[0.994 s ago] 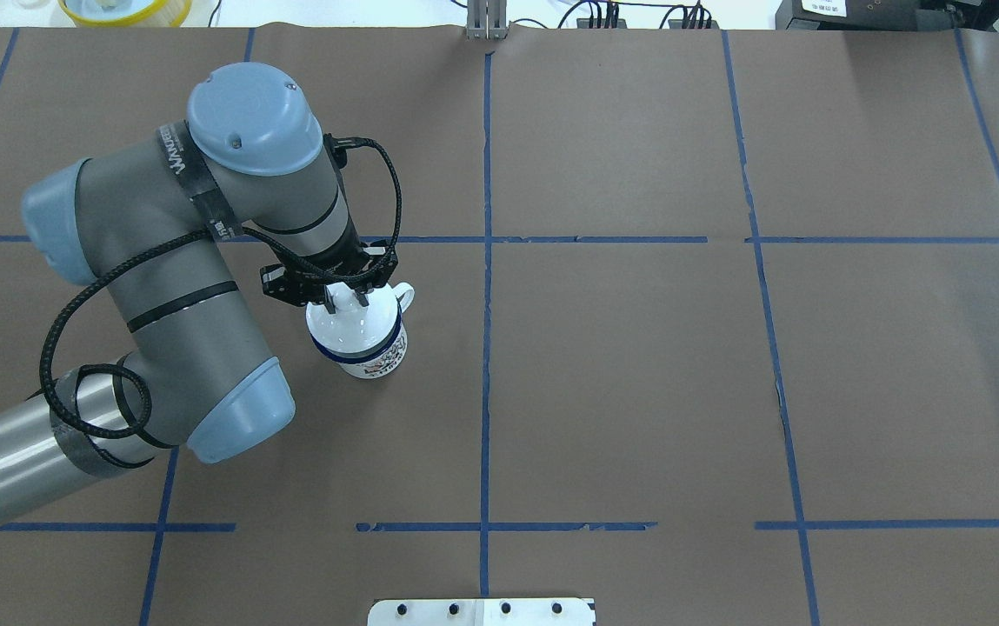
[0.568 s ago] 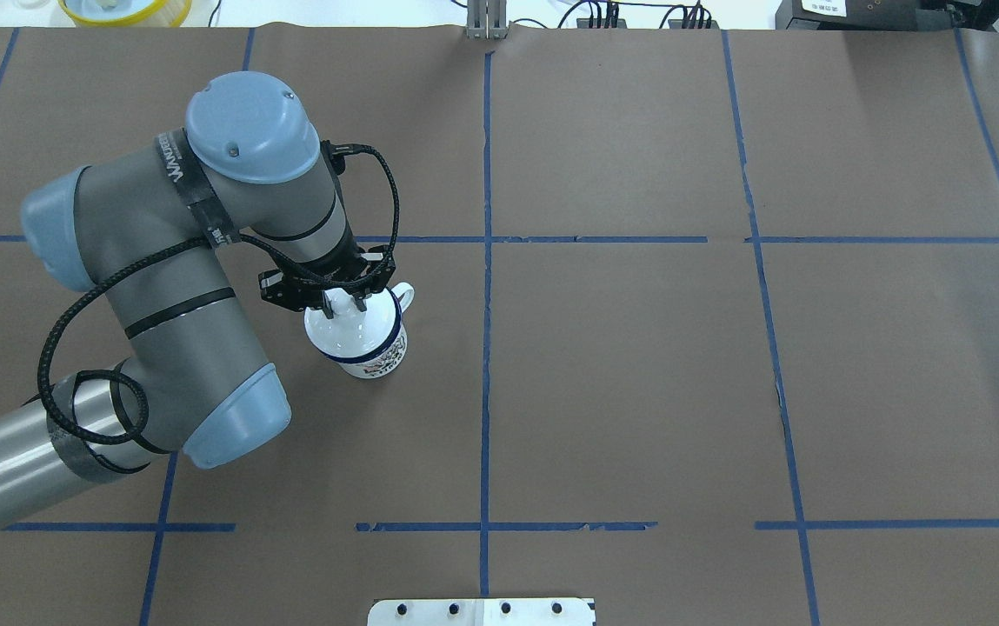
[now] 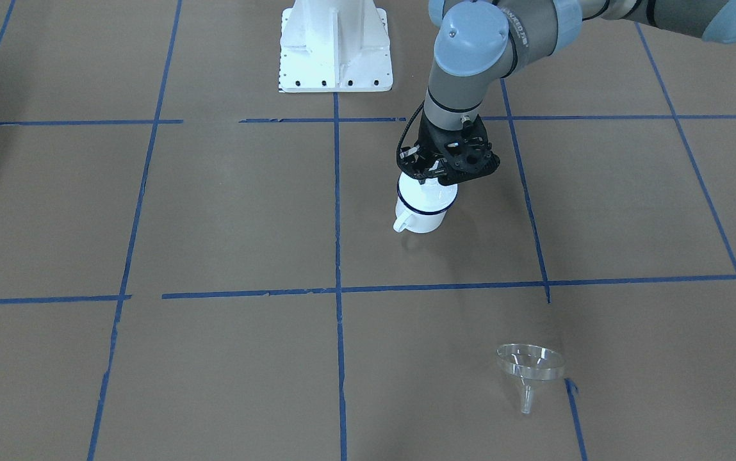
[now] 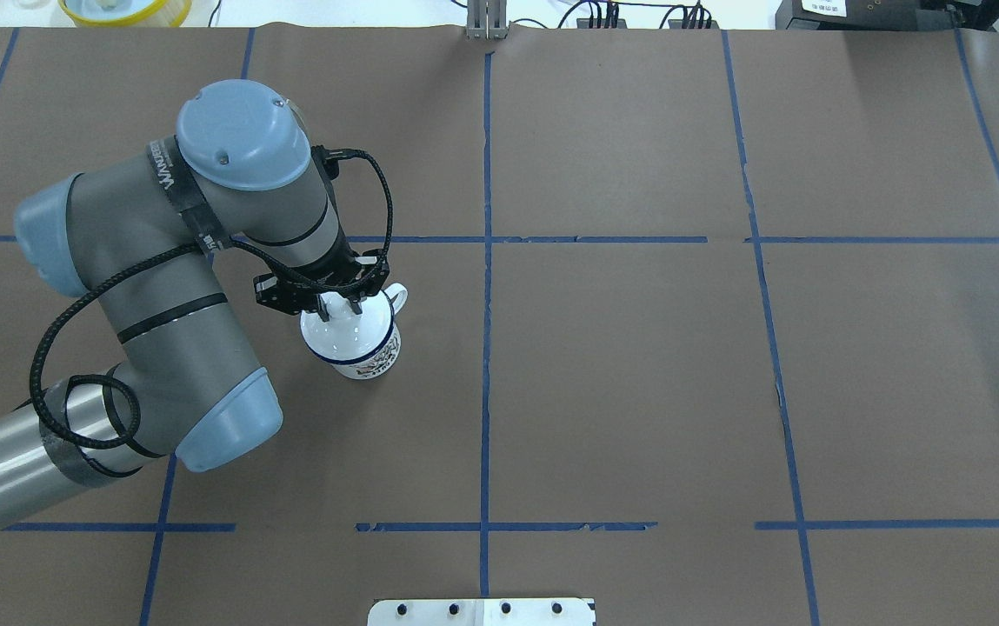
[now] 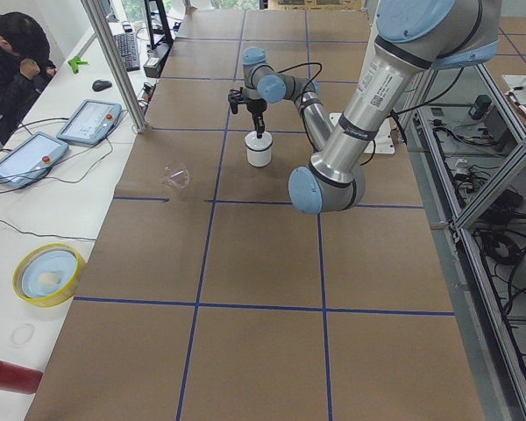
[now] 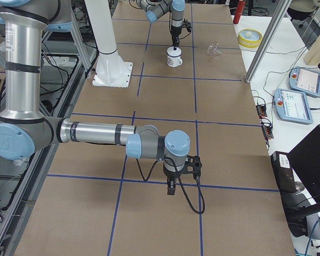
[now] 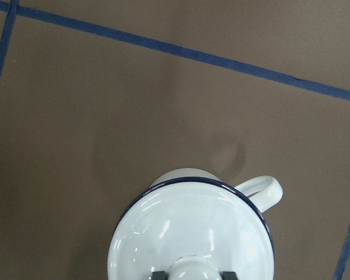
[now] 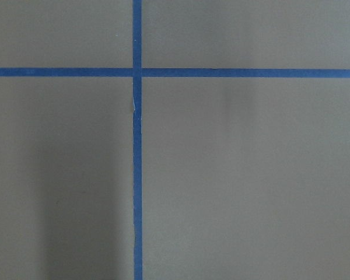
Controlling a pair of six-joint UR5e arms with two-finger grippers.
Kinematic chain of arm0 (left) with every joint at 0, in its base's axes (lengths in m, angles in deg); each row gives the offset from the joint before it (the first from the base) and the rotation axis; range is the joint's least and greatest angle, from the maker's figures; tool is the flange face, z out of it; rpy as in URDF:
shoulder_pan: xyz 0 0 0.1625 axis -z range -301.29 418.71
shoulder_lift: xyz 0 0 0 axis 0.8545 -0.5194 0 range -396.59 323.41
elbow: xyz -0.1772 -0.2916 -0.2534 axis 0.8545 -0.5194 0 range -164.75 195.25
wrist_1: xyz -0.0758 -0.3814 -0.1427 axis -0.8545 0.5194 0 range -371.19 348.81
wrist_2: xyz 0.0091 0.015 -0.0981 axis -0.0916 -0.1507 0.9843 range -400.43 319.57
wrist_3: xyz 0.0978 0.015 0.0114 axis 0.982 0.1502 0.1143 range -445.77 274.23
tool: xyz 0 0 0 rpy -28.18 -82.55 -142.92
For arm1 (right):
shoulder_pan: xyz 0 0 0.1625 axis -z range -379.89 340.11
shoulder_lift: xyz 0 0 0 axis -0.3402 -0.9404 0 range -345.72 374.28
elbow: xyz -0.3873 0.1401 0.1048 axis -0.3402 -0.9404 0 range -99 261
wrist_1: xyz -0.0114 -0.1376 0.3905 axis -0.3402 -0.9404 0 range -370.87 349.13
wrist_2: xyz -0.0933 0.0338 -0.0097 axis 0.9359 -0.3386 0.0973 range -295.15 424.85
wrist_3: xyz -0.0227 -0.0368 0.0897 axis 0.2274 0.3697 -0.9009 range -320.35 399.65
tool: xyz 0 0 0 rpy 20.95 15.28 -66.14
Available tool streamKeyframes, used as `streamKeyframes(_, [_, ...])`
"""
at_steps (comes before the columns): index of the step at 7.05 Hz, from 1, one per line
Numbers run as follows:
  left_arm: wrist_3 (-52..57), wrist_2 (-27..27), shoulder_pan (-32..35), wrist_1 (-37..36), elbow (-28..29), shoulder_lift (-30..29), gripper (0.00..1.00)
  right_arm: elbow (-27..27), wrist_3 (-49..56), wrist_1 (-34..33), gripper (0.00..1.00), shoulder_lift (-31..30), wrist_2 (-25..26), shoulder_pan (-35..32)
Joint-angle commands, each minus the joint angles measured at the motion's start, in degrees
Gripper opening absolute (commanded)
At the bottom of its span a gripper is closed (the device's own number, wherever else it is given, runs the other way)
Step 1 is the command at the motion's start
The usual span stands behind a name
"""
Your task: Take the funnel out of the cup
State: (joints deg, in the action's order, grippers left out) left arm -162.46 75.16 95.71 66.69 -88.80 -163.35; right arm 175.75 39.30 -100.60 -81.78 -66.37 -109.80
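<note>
The cup point(image 4: 370, 356) is a white mug with a dark blue rim, standing on the brown table left of centre. A white domed lid point(image 4: 341, 335) with a knob covers it. My left gripper point(image 4: 341, 304) is above the cup, shut on the lid's knob point(image 7: 192, 271); its fingertips point(image 7: 158, 274) flank the knob. The clear funnel point(image 3: 530, 368) lies on its side on the table, well apart from the cup point(image 3: 422, 218). My right gripper point(image 6: 170, 186) points down over bare table far from both; I cannot tell whether it is open or shut.
A yellow bowl point(image 4: 125, 9) sits past the table's far left edge. The white robot base plate point(image 3: 335, 45) is at the near middle edge. An operator point(image 5: 17, 44) and tablets point(image 5: 92, 120) are at a side bench. Blue tape lines grid the table.
My left gripper has shifted slightly to the left, still shut on the knob. The lid and cup have shifted left with it.
</note>
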Motion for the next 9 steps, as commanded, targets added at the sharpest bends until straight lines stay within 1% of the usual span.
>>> streamKeyframes(1, [-0.3, -0.3, 0.0, 0.1, -0.4, 0.0, 1.00, 0.0, 0.0, 0.0, 1.00, 0.0, 0.0, 0.0])
streamKeyframes(2, [-0.2, -0.5, 0.0, 0.1, -0.4, 0.0, 1.00, 0.0, 0.0, 0.0, 1.00, 0.0, 0.0, 0.0])
streamKeyframes(3, [0.3, -0.6, 0.1, 0.0, -1.8, 0.3, 1.00, 0.0, 0.0, 0.0, 1.00, 0.0, 0.0, 0.0])
streamKeyframes(4, [0.7, -0.5, 1.6, -0.1, -6.2, 2.0, 1.00, 0.0, 0.0, 0.0, 1.00, 0.0, 0.0, 0.0])
streamKeyframes(5, [7.5, -0.5, 5.0, -0.2, -10.9, 4.5, 1.00, 0.0, 0.0, 0.0, 1.00, 0.0, 0.0, 0.0])
streamKeyframes(6, [16.4, 0.1, 10.8, -0.2, -13.3, 7.7, 1.00, 0.0, 0.0, 0.0, 1.00, 0.0, 0.0, 0.0])
streamKeyframes(7, [28.5, 1.2, 17.6, 0.0, -13.0, 10.9, 1.00, 0.0, 0.0, 0.0, 1.00, 0.0, 0.0, 0.0])
streamKeyframes(8, [43.4, 6.9, 26.1, 0.2, -12.2, 15.8, 1.00, 0.0, 0.0, 0.0, 1.00, 0.0, 0.0, 0.0])
streamKeyframes(9, [59.6, 10.0, 35.6, 0.2, -9.7, 20.6, 1.00, 0.0, 0.0, 0.0, 1.00, 0.0, 0.0, 0.0])
